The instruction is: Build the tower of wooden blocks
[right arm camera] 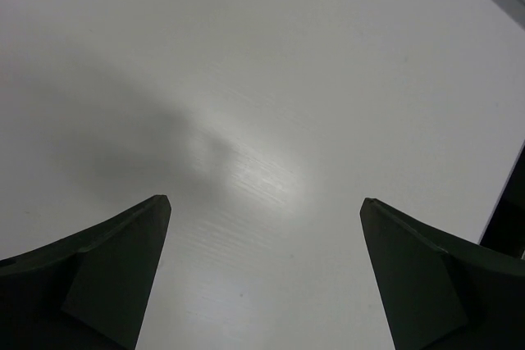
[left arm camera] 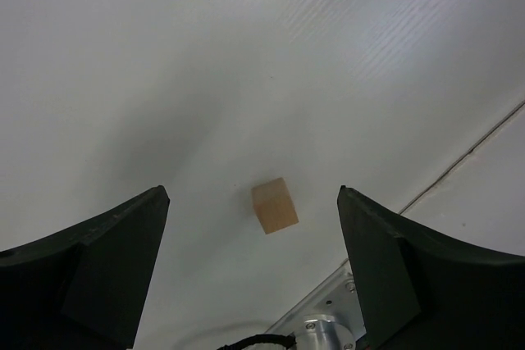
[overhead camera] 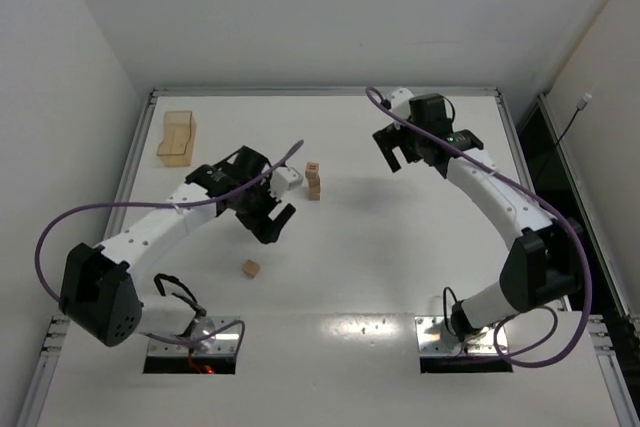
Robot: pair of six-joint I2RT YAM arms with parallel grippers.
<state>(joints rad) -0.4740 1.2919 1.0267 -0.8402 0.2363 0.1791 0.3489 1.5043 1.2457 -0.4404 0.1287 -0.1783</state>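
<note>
Left arm reaches in from its base toward the middle of the table [overhead camera: 400, 277]. The left gripper [overhead camera: 274, 224] hangs above the surface with its jaws apart and nothing clamped. In my left wrist view the two dark fingers [left arm camera: 98, 268] stand wide at the bottom corners of the frame.

A loose wooden cube [left arm camera: 274, 206] lies on the white top. In that view it sits in the gap between the fingers, touching neither. From the top camera the same cube sits alone, on the base side of the left gripper and just apart from it.

The wood block tower [overhead camera: 313, 181] stands upright near the table's centre, just beside the left arm's white wrist piece and on the far side of the left gripper. It is a thin column of small tan cubes. I cannot count the layers with certainty from above.

The right gripper [overhead camera: 392, 155] is held off to the right of the tower and well apart from it, jaws spread wide and gripping nothing. The right wrist view shows its fingers [right arm camera: 90, 276] over white tabletop with a soft shadow.

A pale tan box [overhead camera: 177, 137] rests near the far left corner, well away from the tower.
</note>
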